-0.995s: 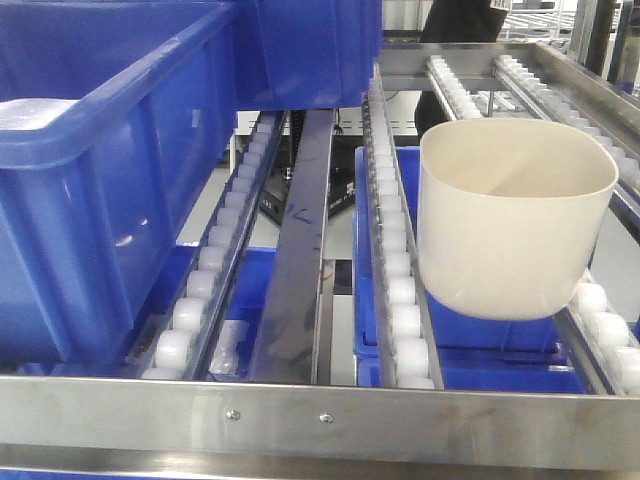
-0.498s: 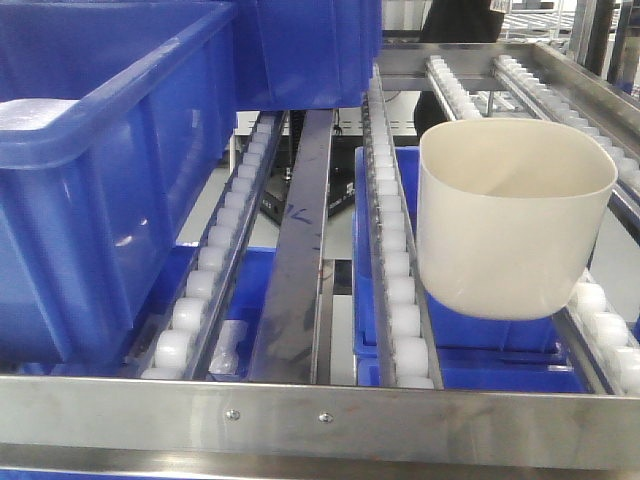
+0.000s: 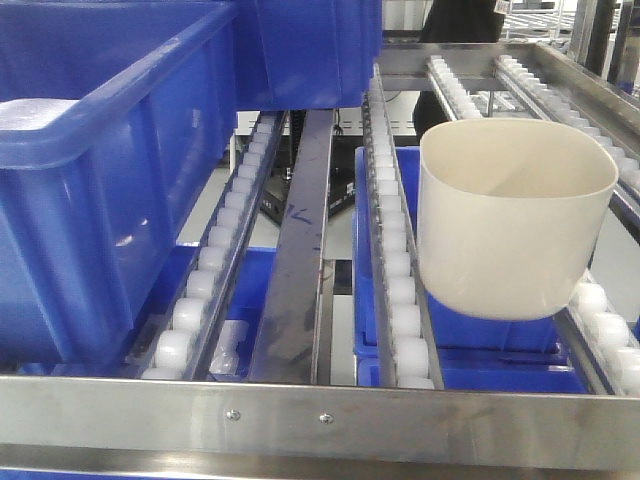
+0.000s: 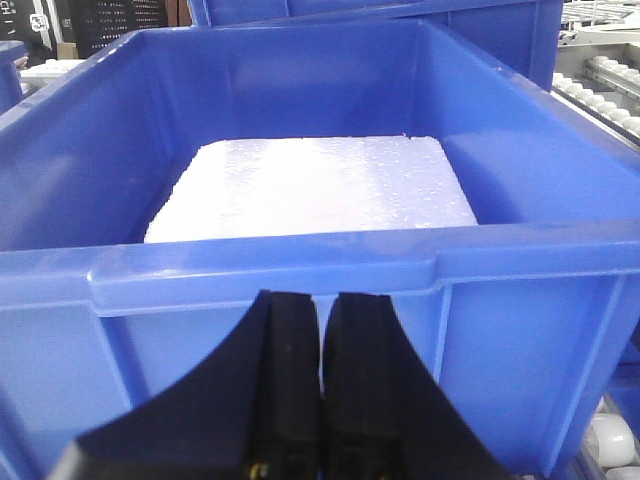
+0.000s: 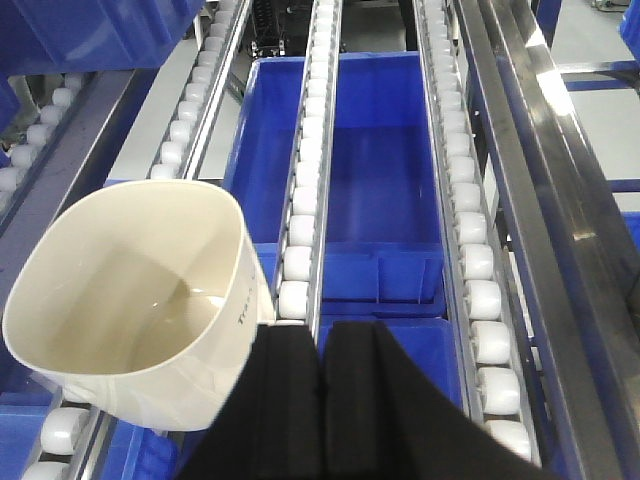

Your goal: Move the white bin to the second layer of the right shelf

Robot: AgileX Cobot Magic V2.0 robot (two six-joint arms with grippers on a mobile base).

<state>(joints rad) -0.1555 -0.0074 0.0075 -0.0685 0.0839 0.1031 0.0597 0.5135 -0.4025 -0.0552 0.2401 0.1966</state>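
Note:
The white bin (image 3: 510, 220) stands upright across two roller tracks (image 3: 400, 290) of the right shelf second layer, behind the steel front rail (image 3: 320, 410). The right wrist view looks down into the empty bin (image 5: 130, 290) at lower left. My right gripper (image 5: 322, 325) is shut with nothing between its fingers, just right of the bin's wall and above a roller track (image 5: 300, 230). My left gripper (image 4: 320, 295) is shut and empty, close in front of a blue crate's (image 4: 300, 270) near wall. Neither gripper shows in the front view.
The big blue crate (image 3: 100, 200) fills the left of the shelf and holds a white foam slab (image 4: 310, 185). A second blue crate (image 3: 310, 50) stands behind it. Another blue crate (image 5: 380, 200) lies on the level below the rollers. A steel side rail (image 5: 560, 200) runs along the right.

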